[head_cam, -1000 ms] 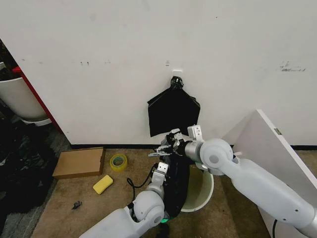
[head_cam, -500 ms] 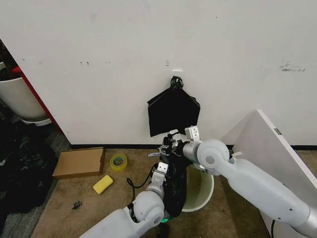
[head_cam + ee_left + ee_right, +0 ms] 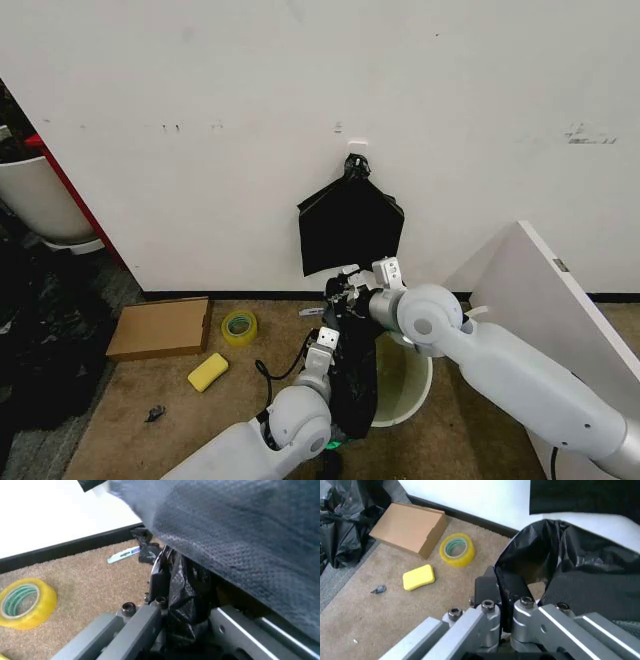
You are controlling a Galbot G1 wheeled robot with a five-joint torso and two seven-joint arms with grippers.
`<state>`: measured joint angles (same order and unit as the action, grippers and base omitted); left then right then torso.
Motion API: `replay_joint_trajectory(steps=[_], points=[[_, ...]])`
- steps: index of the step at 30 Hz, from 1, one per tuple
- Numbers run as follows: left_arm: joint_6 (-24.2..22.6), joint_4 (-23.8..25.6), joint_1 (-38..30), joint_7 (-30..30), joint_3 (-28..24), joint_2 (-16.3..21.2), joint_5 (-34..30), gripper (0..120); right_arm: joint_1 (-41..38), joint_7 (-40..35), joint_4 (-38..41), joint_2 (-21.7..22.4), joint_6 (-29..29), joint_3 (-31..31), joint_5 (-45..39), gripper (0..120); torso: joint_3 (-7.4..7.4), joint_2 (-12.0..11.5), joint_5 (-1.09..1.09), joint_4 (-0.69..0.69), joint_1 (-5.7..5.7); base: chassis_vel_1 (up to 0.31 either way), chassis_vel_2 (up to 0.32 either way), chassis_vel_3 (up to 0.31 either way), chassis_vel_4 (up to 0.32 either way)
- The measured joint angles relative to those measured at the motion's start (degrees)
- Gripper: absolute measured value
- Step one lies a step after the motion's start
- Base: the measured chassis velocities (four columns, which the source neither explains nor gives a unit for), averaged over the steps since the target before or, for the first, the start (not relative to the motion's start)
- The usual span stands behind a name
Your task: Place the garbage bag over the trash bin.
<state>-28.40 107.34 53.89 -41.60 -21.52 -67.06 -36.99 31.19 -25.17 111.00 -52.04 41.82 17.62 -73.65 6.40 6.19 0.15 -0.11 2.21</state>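
Two tools are clamped on the thin, glossy black plastic garbage bag (image 3: 350,365): the left tool (image 3: 331,330) low on its near edge, the right tool (image 3: 338,297) higher up, so that its mouth is held spread against the round cream-white plastic trash bin (image 3: 405,385) on the carpet.

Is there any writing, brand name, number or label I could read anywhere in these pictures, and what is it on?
None can be read.
The cardboard box shows plain brown sides.
The yellow tape roll carries no legible print.
The garbage bag, held by the left gripper and the right gripper, is plain black.
The trash bin is unmarked.
Wall smudges are marks, not letters.
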Motion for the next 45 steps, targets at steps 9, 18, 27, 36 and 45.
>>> replay_joint_trajectory(steps=[9, 18, 27, 36, 45], points=[[4.5, 0.8, 1.3, 2.0, 4.9, 1.6, -1.6, 0, 5.9, 3.7, 5.3, 6.9, -2.9, -11.5, 3.0, 0, 0.0, 0.0, 0.0, 0.0, 0.0, 0.0, 0.0, 0.0, 0.0], [9.0, 1.5, 1.6, 3.4, 8.2, 2.7, -2.6, 0, 19.8, 8.3, 7.9, 14.6, -6.1, -25.5, 6.0, 0, -0.01, 0.0, 0.0, -0.03, 0.0, 0.0, 0.0, 0.0, 0.0], [10.1, 4.2, 4.1, 5.0, 9.5, 6.2, -2.5, 0, 25.0, 11.3, 5.9, 15.3, -8.3, -29.6, 8.9, 0, 0.0, 0.0, 0.01, 0.0, 0.0, 0.0, 0.0, 0.0, 0.0], [12.1, 5.7, 6.3, 8.0, 10.9, 7.9, -0.3, 0, 24.6, 16.9, 2.9, 16.4, -10.4, -27.7, 13.6, 0, 0.0, 0.0, 0.01, 0.0, 0.0, 0.0, 0.0, 0.0, 0.0], [11.2, 6.1, 7.7, 7.1, 13.4, 6.6, -1.6, 0, 30.1, 18.8, 6.1, 16.3, -17.4, -32.9, 12.9, 28, 0.0, 0.0, 0.0, -0.01, 0.0, 0.0, 0.0, 0.0, 0.0]])
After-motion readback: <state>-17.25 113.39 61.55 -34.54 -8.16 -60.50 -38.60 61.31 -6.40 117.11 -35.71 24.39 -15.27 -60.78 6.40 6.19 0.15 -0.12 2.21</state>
